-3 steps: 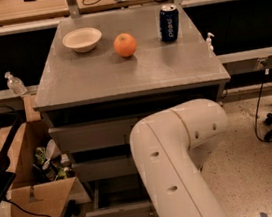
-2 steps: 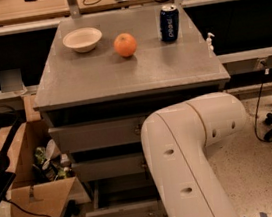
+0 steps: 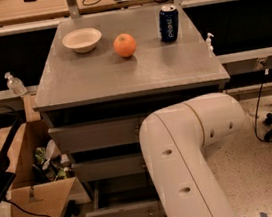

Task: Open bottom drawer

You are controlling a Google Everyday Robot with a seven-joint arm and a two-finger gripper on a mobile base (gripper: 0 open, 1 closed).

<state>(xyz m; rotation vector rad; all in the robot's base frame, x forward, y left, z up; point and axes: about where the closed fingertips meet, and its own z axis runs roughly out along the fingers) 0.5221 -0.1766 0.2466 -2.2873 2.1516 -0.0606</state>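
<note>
Arm (image 3: pixel 194 163) filled the lower right of the view, its white elbow covering the right half of the grey cabinet (image 3: pixel 121 77). The gripper lay hidden behind it, and we could not tell its state. The bottom drawer (image 3: pixel 121 212) sat lowest, its front forward of the two above. We noted a bowl (image 3: pixel 82 40), an orange (image 3: pixel 124 45) and a can (image 3: pixel 168 23) on top.

Grey is shown by the cabinet top (image 3: pixel 121 74) and the bottom drawer (image 3: pixel 121 213) front. Toward the top's far edge: bowl (image 3: pixel 82 40) cream, fruit (image 3: pixel 124 45) orange, can (image 3: pixel 168 23) dark blue w/ silver lid. Arm (image 3: pixel 184 164) is off-white; the gripper is hidden behind it. Floor (image 3: pixel 258 169) is speckled beige; box (image 3: pixel 35 198) brown.
</note>
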